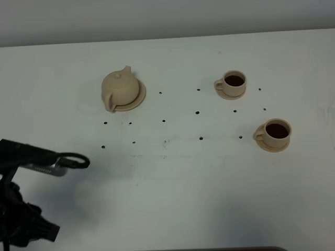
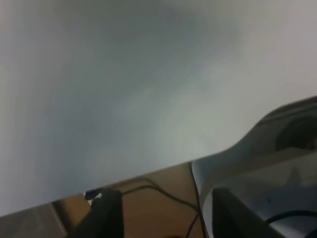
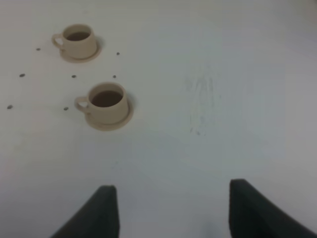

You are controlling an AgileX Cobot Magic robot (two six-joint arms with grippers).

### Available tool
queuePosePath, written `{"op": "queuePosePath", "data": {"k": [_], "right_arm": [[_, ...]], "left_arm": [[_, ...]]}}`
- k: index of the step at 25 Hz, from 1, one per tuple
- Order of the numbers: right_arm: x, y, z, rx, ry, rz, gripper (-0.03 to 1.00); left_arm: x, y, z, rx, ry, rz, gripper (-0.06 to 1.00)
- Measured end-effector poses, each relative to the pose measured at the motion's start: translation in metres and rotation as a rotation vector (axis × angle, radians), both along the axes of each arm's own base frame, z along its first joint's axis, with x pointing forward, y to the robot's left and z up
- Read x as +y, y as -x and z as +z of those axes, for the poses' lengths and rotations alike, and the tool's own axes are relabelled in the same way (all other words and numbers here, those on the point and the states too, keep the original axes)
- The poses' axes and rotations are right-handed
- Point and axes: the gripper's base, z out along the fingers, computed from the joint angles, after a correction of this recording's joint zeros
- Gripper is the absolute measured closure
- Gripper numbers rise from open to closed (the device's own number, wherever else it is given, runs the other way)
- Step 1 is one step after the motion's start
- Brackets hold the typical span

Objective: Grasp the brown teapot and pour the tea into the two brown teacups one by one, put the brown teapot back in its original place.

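Note:
The brown teapot [image 1: 120, 88] stands upright with its lid on, resting on the wide tan saucer [image 1: 137, 98] at the back left, a little off-centre on it. Two brown teacups on small saucers hold dark tea: one at the back right [image 1: 233, 82] [image 3: 79, 40], one nearer the front right [image 1: 275, 133] [image 3: 105, 101]. My left gripper [image 2: 163, 220] is open and empty, far from the teapot, and its arm [image 1: 31, 157] is at the front left edge. My right gripper [image 3: 171, 213] is open and empty, well short of the cups. It is out of the high view.
Small dark dots [image 1: 164, 121] mark the white table [image 1: 172, 178] between teapot and cups. The left wrist view shows the table's edge with cables [image 2: 163, 196] and a brown floor beyond it. A wall runs along the table's far edge.

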Motion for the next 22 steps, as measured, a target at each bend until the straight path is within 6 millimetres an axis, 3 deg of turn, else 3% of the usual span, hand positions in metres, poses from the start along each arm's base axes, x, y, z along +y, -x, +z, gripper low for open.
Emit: {"op": "queuePosePath", "data": {"k": [7,14,22], "right_arm": [[0.0,0.0,0.0,0.0,0.0,0.0,0.49],[0.0,0.0,0.0,0.0,0.0,0.0,0.49],[0.0,0.0,0.0,0.0,0.0,0.0,0.49]], "left_arm": [[0.015,0.019,0.006,-0.12,-0.022,-0.027,0.5],[0.019,0.029,0.006,-0.041,-0.048,-0.017,0.5],[0.032,0.038,0.013,-0.104,0.029,0.045,0.5]]}}
